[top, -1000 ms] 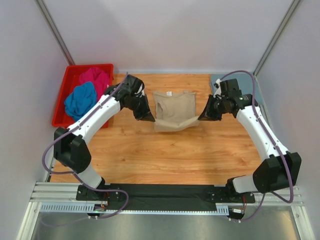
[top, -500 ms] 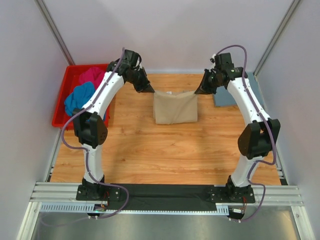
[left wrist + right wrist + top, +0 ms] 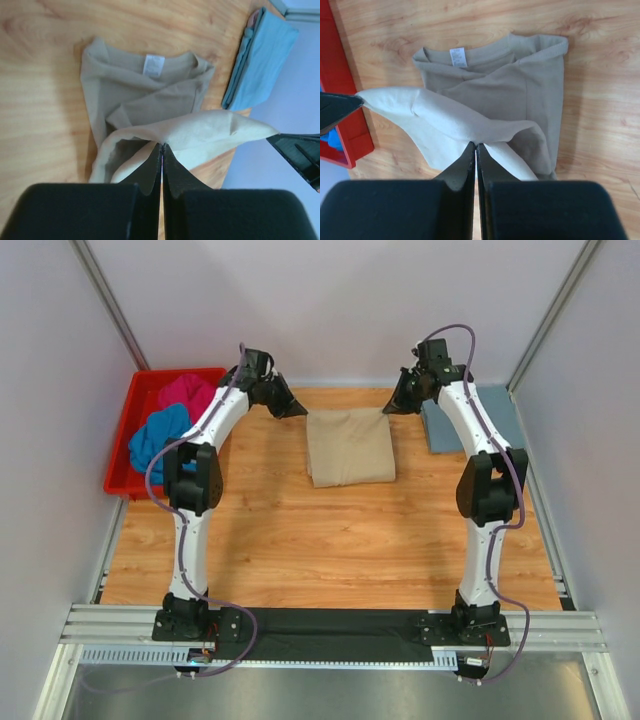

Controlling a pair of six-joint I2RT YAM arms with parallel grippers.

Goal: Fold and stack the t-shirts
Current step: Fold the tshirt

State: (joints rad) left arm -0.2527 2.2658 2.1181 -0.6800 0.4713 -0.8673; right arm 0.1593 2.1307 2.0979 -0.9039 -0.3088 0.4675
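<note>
Currently I have the left gripper (image 3: pixel 162 146) and right gripper (image 3: pixel 475 145) each clenched on a corner of the beige t-shirt (image 3: pixel 348 448), at the far centre of the table (image 3: pixel 300 530), stretching that edge taut, apparently so the fold lands flat.

Wood-grain tabletop (image 3: pixel 330 540), plain pale walls (image 3: pixel 340 310), slanted metal posts (image 3: pixel 110 310), aluminium rail (image 3: pixel 100 625) at near edge
</note>
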